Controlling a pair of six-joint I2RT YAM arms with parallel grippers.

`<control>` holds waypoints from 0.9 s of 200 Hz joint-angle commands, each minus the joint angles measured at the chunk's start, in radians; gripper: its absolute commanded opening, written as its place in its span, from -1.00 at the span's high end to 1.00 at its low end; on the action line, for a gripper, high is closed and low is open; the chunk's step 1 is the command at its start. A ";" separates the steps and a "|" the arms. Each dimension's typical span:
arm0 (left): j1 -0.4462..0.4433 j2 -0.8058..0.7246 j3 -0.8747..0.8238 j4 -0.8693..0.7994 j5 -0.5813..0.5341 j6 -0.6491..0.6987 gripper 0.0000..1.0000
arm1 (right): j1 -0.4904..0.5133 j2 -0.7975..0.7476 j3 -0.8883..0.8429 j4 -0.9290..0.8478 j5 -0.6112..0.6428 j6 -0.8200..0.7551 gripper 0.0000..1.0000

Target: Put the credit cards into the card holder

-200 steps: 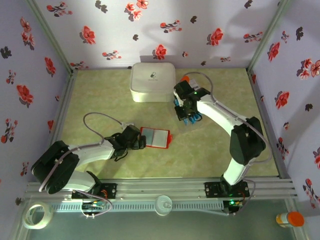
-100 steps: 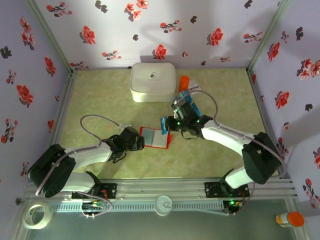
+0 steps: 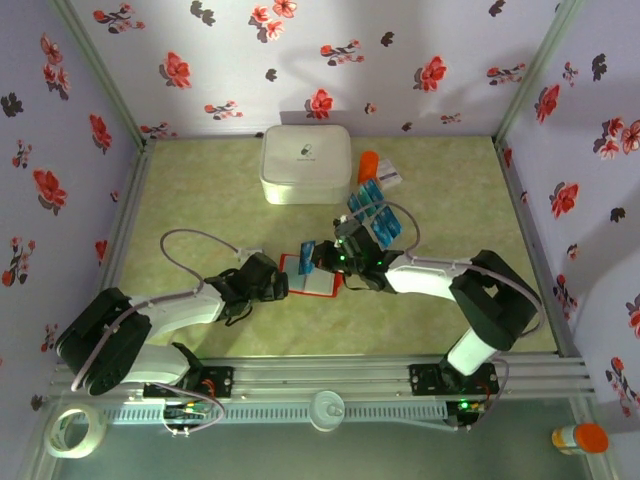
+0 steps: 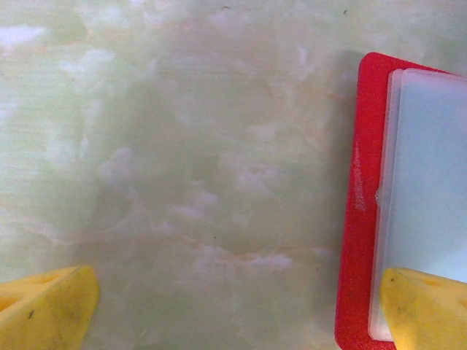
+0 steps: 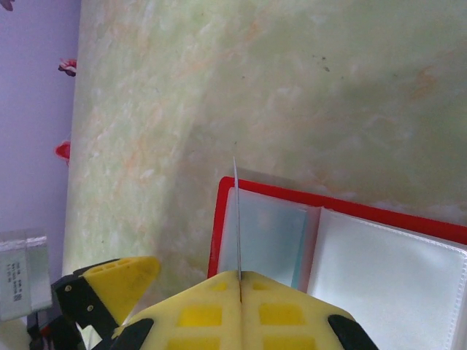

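As things stand, right gripper (image 5: 239, 281): pinched shut on one teal credit card (image 5: 236, 211), seen edge-on, poised over the open card holder (image 5: 343, 213).
Card holder location: flat on the table (image 4: 182, 146), mid-front, between both grippers, clear pockets facing up.
Left gripper (image 4: 233, 310): jaws wide, holding nothing. One finger (image 4: 423, 306) overlaps the holder's corner; contact unclear.
Spare cards (image 3: 372, 212): on their sheet, just behind the right wrist.
Risk 1: card edge misses the pocket mouth and skids over the film.
Risk 2: holder looks light and unclamped, so a push likely slides it.
Risk 3: thin pinch, card may pivot.
Risk 4: grippers are close and could bump.
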 commanded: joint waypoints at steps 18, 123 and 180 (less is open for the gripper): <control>0.003 0.011 0.010 -0.123 -0.023 -0.022 -0.99 | 0.011 0.050 -0.015 0.051 0.010 0.039 1.00; 0.014 0.010 0.157 -0.179 -0.035 0.042 -0.99 | 0.010 0.120 -0.023 0.052 0.006 0.051 1.00; 0.025 0.100 0.192 -0.141 -0.032 0.082 -0.99 | 0.009 0.126 -0.036 0.074 0.000 0.070 1.00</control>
